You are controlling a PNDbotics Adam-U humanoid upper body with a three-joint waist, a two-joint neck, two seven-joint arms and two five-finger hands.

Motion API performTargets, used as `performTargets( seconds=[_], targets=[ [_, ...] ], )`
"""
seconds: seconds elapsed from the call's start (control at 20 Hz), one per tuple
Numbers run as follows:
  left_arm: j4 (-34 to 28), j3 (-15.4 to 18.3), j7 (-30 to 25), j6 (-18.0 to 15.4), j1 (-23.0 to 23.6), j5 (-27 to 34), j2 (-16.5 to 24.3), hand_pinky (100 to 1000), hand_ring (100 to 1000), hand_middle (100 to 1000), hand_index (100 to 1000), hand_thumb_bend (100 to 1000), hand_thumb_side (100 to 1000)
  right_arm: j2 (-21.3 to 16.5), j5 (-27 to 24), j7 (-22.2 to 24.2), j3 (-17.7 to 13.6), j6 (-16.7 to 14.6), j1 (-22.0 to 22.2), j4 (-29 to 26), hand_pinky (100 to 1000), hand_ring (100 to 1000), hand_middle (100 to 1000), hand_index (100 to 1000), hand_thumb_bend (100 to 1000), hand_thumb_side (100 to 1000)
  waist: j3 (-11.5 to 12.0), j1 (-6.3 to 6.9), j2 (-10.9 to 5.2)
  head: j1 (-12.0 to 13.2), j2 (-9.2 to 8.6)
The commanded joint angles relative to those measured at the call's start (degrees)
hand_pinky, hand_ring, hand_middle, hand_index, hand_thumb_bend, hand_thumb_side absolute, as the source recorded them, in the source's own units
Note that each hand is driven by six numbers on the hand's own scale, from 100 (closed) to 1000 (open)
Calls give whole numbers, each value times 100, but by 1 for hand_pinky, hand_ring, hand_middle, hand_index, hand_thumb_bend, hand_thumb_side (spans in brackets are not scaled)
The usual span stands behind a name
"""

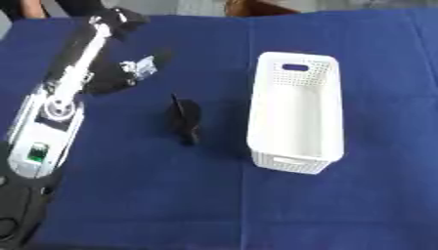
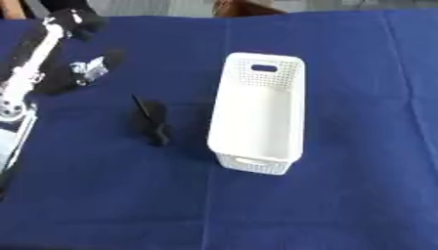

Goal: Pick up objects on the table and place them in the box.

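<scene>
A small black object [image 1: 184, 121] lies on the blue tablecloth [image 1: 171, 195], just left of the white perforated box [image 1: 295, 112]; its shape is unclear. The box stands lengthwise, and its inside shows only white. My left arm [image 1: 64, 97] rises along the left side and ends in an open hand pointing forward. My left hand [image 1: 145, 64], dark with silver parts, hovers up and to the left of the black object, apart from it. It is blurred and nothing shows in it. My right hand is out of sight.
The blue cloth covers the whole table, with bare stretches in front of and to the right of the box. A brown shape [image 1: 256, 7] sits beyond the far edge.
</scene>
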Motion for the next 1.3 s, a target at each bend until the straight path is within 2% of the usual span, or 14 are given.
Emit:
performTargets(
  seconds=[0.05, 0.35, 1.3],
  targets=[
    [-202, 2, -388, -72, -104, -309, 198, 763, 757, 764, 818, 899, 614, -148, 15, 9, -54, -3, -34, -63, 597, 707, 814, 943, 100, 792, 6, -12, -113, 77, -3],
    [-332, 46, -713, -127, -129, -447, 187, 770, 760, 765, 824, 910, 613, -130, 18, 6, -61, -1, -26, -60, 597, 708, 815, 943, 100, 792, 15, -14, -108, 87, -3],
    [-261, 28, -709, -250, -103, -206, 17, 763, 754, 759, 825, 892, 666, -90, 33, 6, -97, -7, -8, -64, 597, 706, 812, 940, 100, 792, -1, -16, -104, 114, -3]
  ],
)
